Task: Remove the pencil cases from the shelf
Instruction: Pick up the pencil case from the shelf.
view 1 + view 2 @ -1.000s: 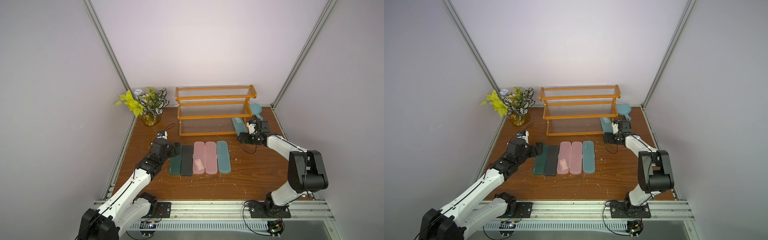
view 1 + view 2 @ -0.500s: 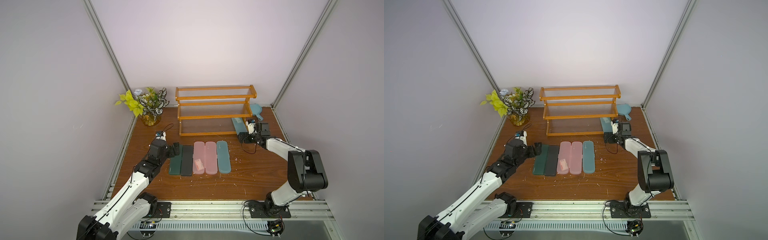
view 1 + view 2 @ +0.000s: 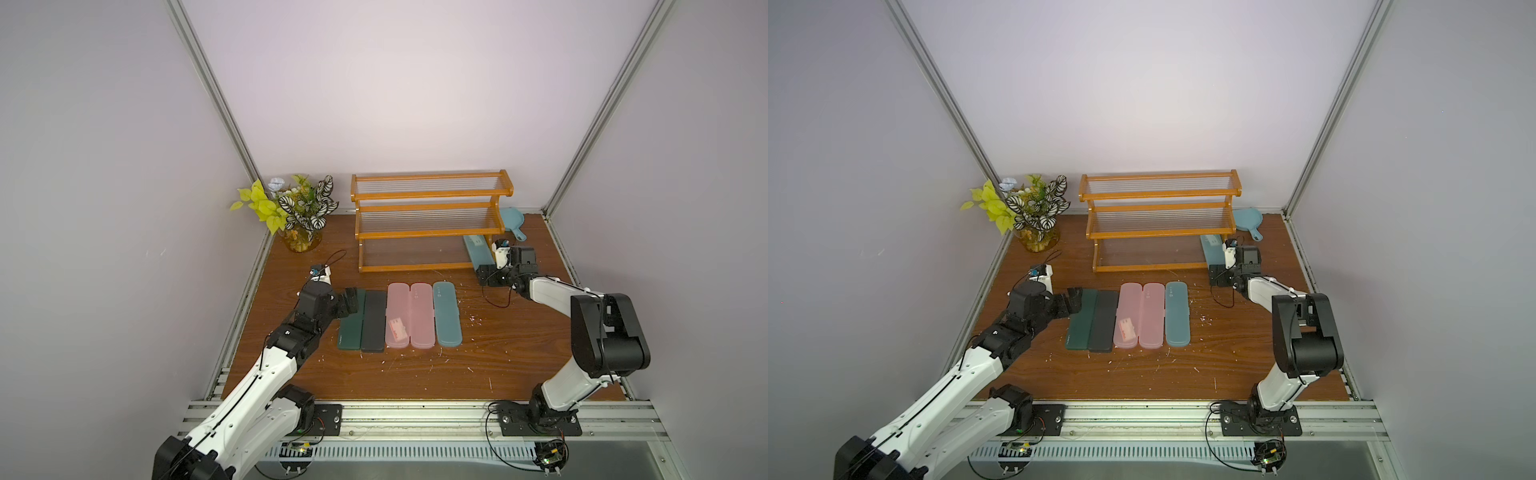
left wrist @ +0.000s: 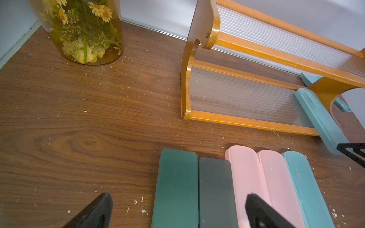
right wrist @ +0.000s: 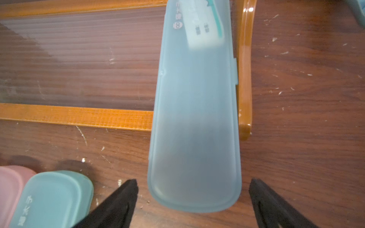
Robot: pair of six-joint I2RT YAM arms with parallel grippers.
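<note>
The table (image 3: 415, 374) is brown wood, with pale purple walls (image 3: 415, 83) around. Five pencil cases (image 3: 422, 316) lie in a row mid-frame: one dark green, one black, two pink, one teal. A sixth teal case (image 3: 478, 251) sticks out of the lowest step of the one orange shelf (image 3: 428, 193), at right. My right pincer (image 5: 193, 181) stands apart around its end, not touching. My left pincer (image 4: 177, 195) is wide apart.

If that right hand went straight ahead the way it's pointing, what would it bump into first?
The teal case sticking out over the shelf's front rail: its near end lies just ahead, between the right hand's open fingers. Nothing else seems in between.
</note>
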